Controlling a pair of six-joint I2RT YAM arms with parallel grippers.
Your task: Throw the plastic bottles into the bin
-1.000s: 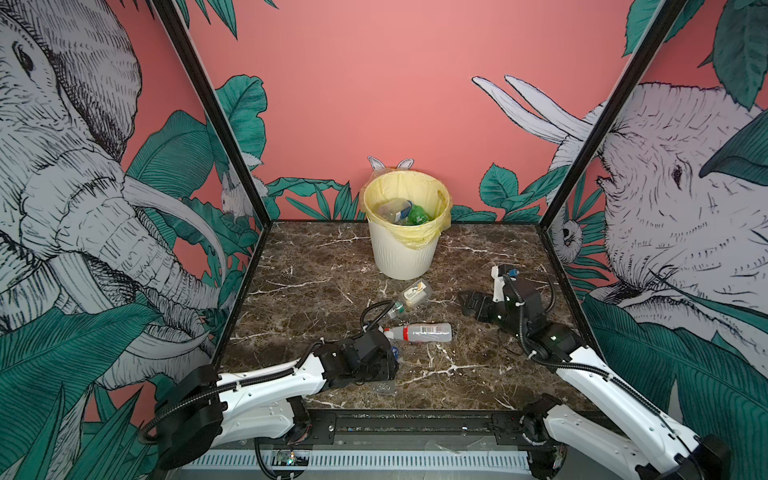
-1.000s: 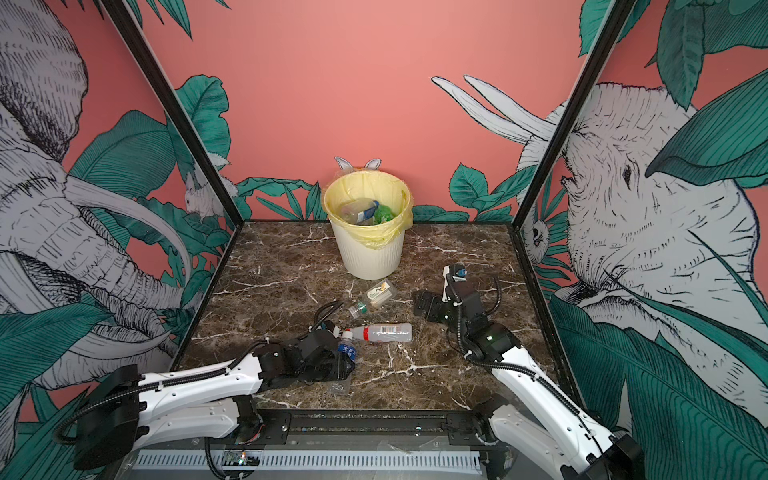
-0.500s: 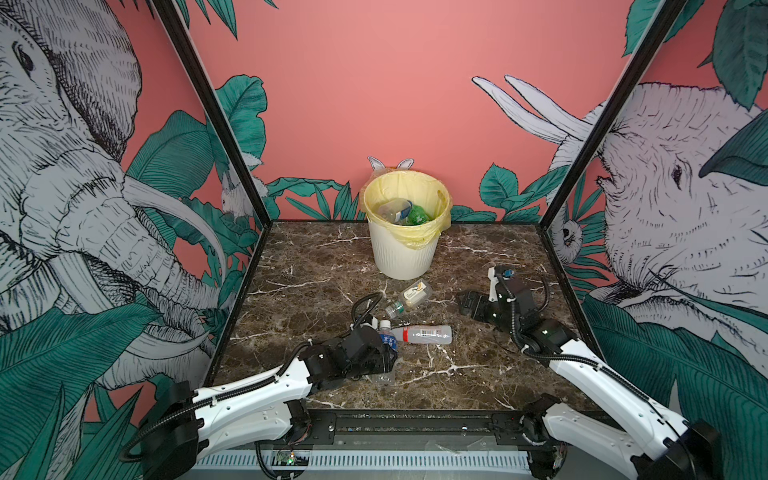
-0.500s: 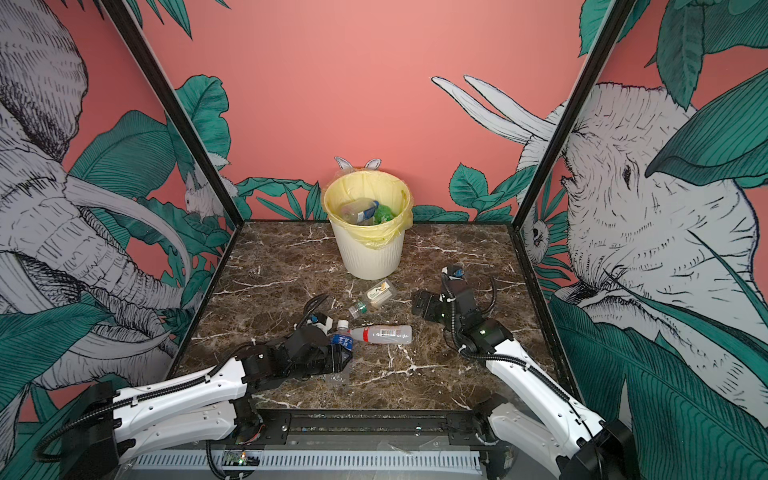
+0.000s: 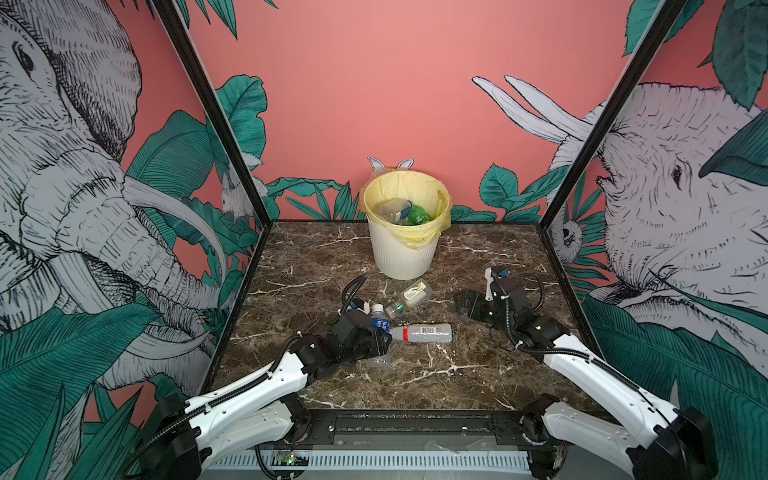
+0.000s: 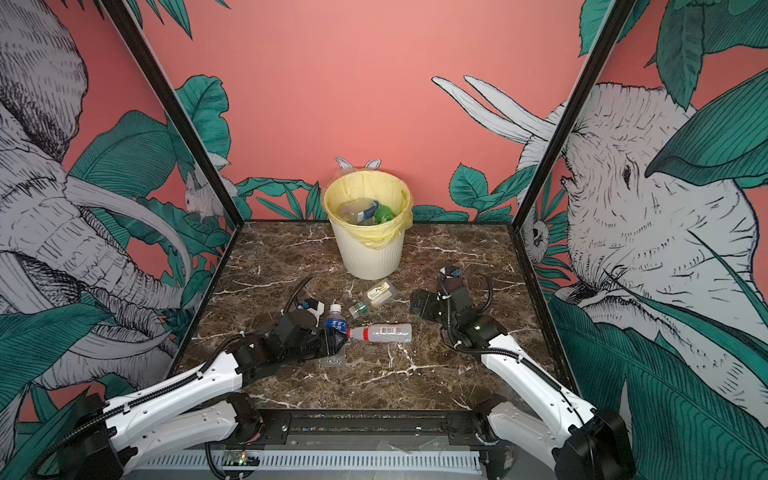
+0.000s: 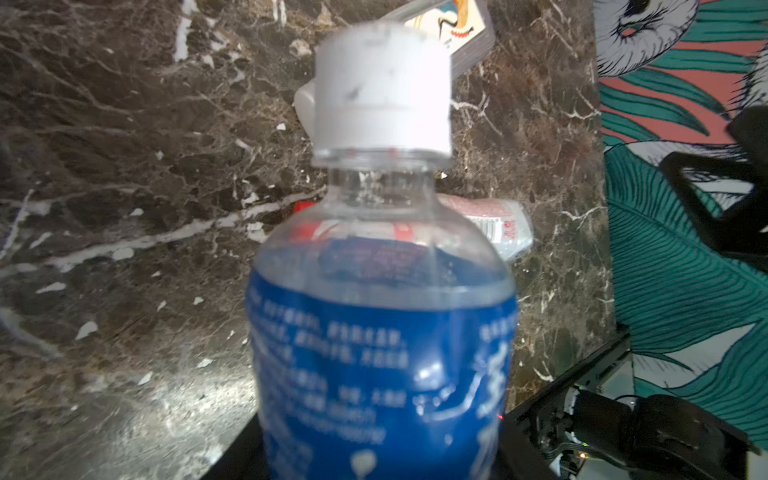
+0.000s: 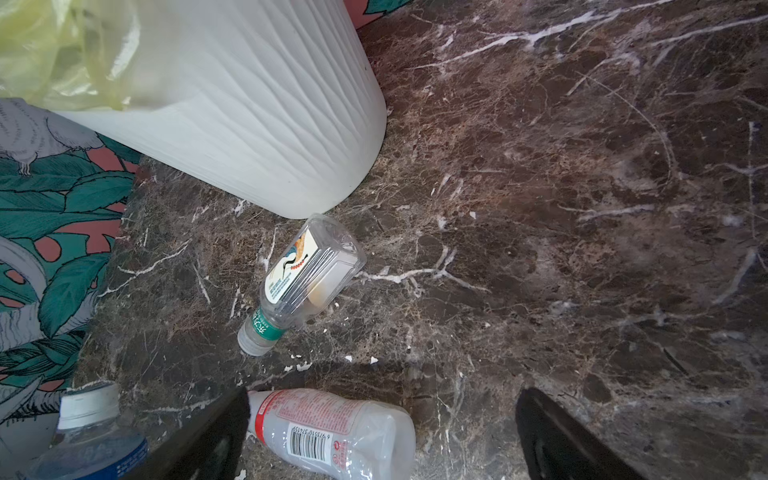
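Left pincer point(image 5: 380, 338) clamps blue bottle point(image 5: 380, 322); right pincer point(image 5: 465, 303) gapes empty. Bin point(image 5: 401, 253) holds several bottles point(image 5: 405, 212); red-label bottle point(image 5: 422, 333) and square bottle point(image 5: 412, 295) lie on tabletop point(image 5: 316, 257).

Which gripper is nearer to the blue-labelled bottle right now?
Left. The left gripper is shut on the blue-labelled bottle, gripping its body. The right gripper stands open, apart from it, off to the right in both top views, beyond the red-labelled bottle lying between them.
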